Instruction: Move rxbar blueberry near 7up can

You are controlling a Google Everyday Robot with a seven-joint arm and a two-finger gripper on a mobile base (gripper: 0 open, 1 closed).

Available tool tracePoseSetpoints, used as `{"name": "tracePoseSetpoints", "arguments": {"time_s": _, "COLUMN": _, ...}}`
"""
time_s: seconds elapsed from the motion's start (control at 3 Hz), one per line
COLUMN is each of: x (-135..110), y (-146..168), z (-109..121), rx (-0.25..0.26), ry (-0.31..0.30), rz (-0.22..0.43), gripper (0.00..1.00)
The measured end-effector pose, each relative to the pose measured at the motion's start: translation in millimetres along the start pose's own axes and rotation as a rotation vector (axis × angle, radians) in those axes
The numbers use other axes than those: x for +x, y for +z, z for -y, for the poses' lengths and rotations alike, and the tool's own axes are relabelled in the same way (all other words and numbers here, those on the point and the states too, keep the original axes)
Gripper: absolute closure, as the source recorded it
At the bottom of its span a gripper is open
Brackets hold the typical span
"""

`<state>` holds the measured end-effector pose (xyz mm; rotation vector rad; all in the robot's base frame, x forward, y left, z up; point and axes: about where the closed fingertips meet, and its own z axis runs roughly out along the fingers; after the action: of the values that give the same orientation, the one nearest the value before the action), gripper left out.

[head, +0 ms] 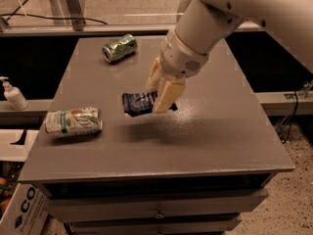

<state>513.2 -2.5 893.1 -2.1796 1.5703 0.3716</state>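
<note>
— At the left edge of the surface (54,153) lies the 7up can (73,122); the rxbar blueberry (138,103) hangs midway, clamped in the hand (158,100).
— Then carry it low leftward, I'd say, and release just beside the can, no nudging.

A lab-like workspace: a grey tabletop (220,131) over drawers (156,207), a floor cable (58,19), a cardboard box (24,209) and a pump bottle (13,94). The end effector (157,101) grips the rxbar blueberry (137,103) above mid-tabletop.
</note>
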Motion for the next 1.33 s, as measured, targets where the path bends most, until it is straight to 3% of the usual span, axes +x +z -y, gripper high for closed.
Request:
{"name": "tracePoseSetpoints", "arguments": {"time_s": 0.33, "x": -18.1, "y": 20.5, "z": 2.5, "rx": -0.015, "ry": -0.016, "rz": 0.001, "gripper": 1.0}}
{"name": "tracePoseSetpoints", "arguments": {"time_s": 1.0, "x": -28.1, "y": 67.9, "z": 7.7, "rx": -0.073, "ry": -0.026, "rz": -0.018, "gripper": 1.0}}
{"name": "tracePoseSetpoints", "arguments": {"time_s": 1.33, "x": -27.7, "y": 82.2, "z": 7.9, "rx": -0.099, "ry": -0.028, "rz": -0.02, "gripper": 0.82}}
